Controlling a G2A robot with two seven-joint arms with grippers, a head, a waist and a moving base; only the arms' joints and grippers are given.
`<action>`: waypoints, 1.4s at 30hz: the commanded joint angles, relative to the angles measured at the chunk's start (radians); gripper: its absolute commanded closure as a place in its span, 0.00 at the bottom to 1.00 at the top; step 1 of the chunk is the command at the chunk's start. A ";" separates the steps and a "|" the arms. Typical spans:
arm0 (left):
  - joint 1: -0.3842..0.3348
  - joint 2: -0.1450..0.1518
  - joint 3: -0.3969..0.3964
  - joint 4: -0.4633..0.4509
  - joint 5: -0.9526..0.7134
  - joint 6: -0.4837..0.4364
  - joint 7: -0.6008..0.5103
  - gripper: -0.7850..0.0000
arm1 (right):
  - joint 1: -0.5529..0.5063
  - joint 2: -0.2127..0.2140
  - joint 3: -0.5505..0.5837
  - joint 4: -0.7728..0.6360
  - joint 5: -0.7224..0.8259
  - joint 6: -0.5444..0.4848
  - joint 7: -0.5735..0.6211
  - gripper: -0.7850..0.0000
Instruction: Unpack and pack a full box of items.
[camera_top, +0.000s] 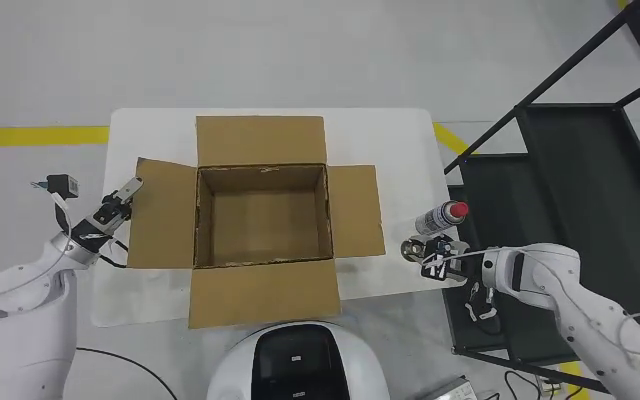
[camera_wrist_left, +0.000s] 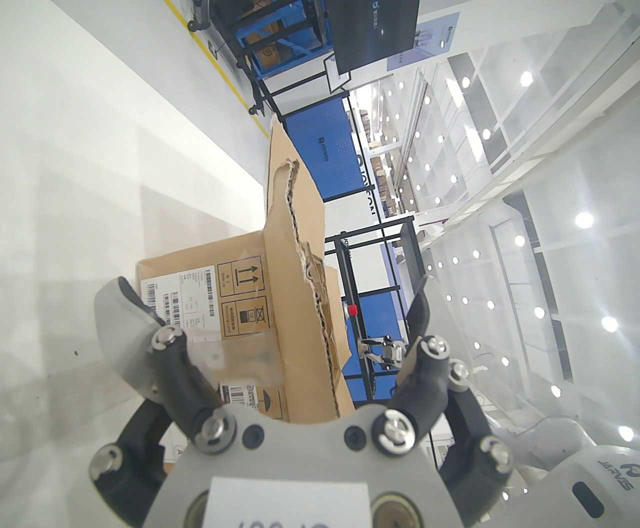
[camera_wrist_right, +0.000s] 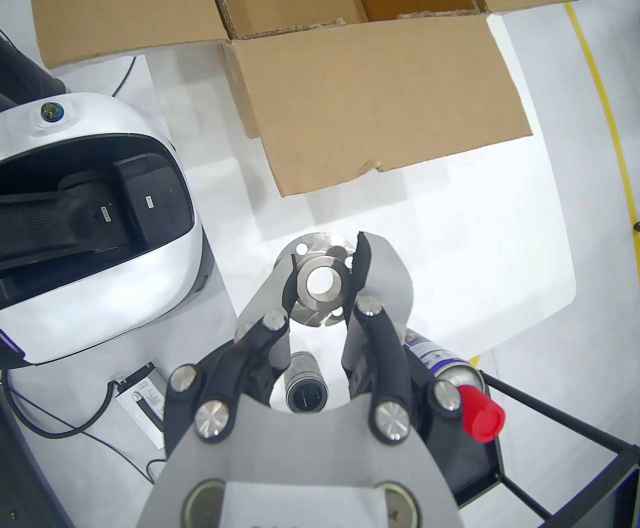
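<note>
**A:** Steel flange (camera_wrist_right: 320, 301), pinched at its raised hub between the right gripper's (camera_wrist_right: 324, 280) fingers. The box (camera_top: 262, 215) lies ahead of the fingertips.

**B:** How will it handle?

**A:** Heavy, stiff and slick, I'd judge, so grip the hub and keep it level. A can (camera_wrist_right: 440, 360) stands just beside that gripper. The left gripper (camera_wrist_left: 272, 300) is spread, holding nothing, with a box flap (camera_wrist_left: 295, 280) ahead of it.

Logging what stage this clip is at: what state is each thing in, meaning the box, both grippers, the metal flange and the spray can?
cardboard box: open, all four flaps folded out, nothing visible inside.
left gripper: open, holding nothing, at the outer edge of a side flap.
right gripper: shut on the metal flange.
metal flange: gripped by its hub, outside the box.
spray can: red cap on, not gripped.
</note>
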 joint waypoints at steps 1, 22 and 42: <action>0.000 0.000 0.000 0.000 0.000 0.000 0.000 0.00 | 0.000 0.000 0.000 0.000 0.000 0.000 0.000 1.00; 0.000 0.000 0.000 0.000 0.000 0.000 0.000 0.00 | 0.128 -0.053 -0.283 0.195 -0.123 0.131 -0.077 1.00; 0.000 0.000 0.000 0.000 0.000 0.000 0.000 0.00 | 0.446 -0.174 -0.612 0.562 -0.136 0.220 -0.116 1.00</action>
